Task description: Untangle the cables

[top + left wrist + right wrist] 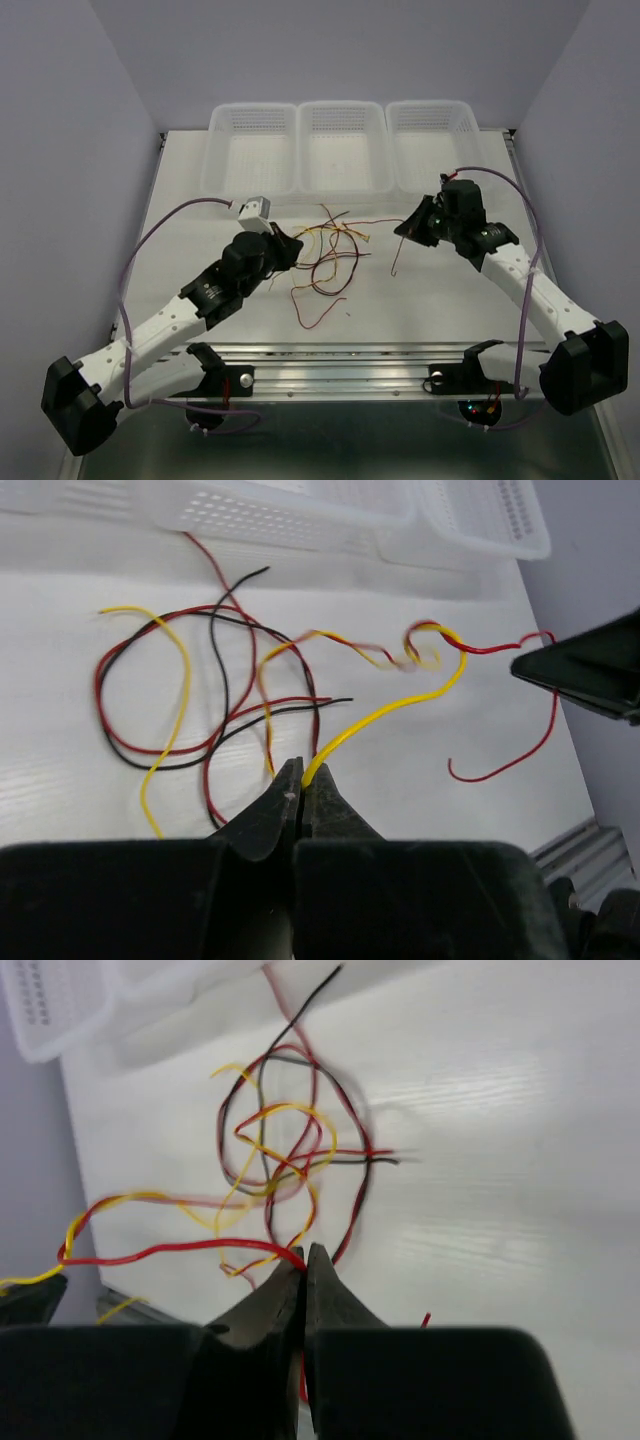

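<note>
The left gripper (302,776) is clenched on a yellow wire (390,712), and the right gripper (305,1260) is clenched on a red wire (180,1250). The cables (328,258) lie in loose loops on the table (430,310), between the two grippers and closer to the left one. The two held wires run across the table toward each other and twist together near the right gripper, so pulling the arms apart sideways would probably open this twist.
</note>
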`<state>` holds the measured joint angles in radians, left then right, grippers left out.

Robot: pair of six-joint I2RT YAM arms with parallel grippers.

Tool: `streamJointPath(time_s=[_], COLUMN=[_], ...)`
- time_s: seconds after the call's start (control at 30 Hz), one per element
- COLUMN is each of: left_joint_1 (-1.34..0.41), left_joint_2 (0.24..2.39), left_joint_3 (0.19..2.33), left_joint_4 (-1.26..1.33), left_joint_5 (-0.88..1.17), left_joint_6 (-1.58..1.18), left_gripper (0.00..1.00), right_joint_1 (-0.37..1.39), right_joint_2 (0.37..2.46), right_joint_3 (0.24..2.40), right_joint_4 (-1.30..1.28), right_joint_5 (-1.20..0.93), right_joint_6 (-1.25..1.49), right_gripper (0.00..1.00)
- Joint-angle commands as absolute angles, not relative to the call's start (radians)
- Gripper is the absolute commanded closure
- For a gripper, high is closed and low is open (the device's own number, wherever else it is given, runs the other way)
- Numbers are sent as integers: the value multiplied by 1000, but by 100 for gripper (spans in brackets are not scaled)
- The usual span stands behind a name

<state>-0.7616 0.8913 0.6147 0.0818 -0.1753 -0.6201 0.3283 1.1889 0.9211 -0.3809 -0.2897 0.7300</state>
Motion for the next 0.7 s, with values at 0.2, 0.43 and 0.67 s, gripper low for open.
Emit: streamJointPath(time_s=[0.2, 0.43, 0.67], left_joint_1=[-697, -490, -226], left_joint_2=[770, 862, 1011], left_joint_3=[911, 1129, 1350], left_joint_4=[-365, -474, -485], left_joint_5=[-624, -657, -457], left_joint_6=[-877, -827, -730], left_gripper=[100, 100, 100], right_joint_1=[308, 220, 140], right_joint_2=[1078, 1049, 1048], right_joint_3=[974, 997, 1126], right_joint_4=[-574, -598, -612], right_joint_5=[524, 586, 583], right_joint_6=[683, 638, 574], right_gripper=[99, 99, 99])
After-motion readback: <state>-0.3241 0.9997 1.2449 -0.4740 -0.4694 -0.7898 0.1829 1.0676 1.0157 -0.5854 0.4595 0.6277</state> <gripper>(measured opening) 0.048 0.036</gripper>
